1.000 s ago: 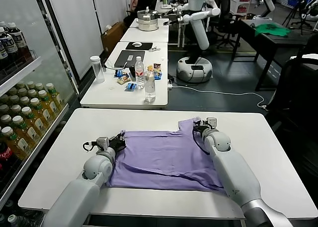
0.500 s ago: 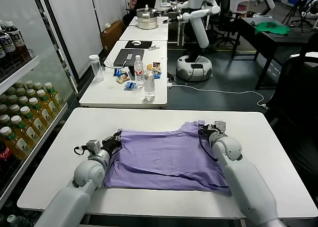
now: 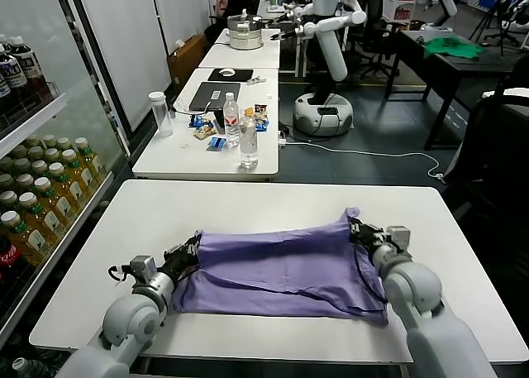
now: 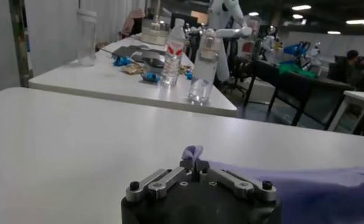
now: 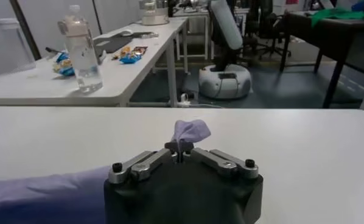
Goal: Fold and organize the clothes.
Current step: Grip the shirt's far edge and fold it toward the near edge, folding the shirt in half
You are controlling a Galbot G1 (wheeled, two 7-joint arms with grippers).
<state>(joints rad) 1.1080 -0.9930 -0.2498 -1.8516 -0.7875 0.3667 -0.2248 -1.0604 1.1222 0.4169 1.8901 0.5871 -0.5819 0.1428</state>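
The lavender T-shirt (image 3: 281, 266) lies on the white table (image 3: 248, 200), folded into a band across the near half. My left gripper (image 3: 187, 252) is shut on the shirt's left far corner; a tuft of fabric (image 4: 192, 152) sticks out between its fingers. My right gripper (image 3: 357, 228) is shut on the right far corner, lifted a little; purple cloth (image 5: 190, 130) pokes from its closed jaws. Both grippers hold the far edge toward the near side. No printed marks show.
A second white table (image 3: 178, 159) beyond carries water bottles (image 3: 249, 143), a clear tumbler (image 3: 161, 113), snacks and a laptop. A drinks fridge (image 3: 33, 188) stands at the left. Another robot (image 3: 326, 39) and a green cloth (image 3: 450, 49) are far back.
Both grippers have pulled the shirt's far edge toward me, and moved apart sideways. The shirt has gone from a broad spread to a narrower folded band.
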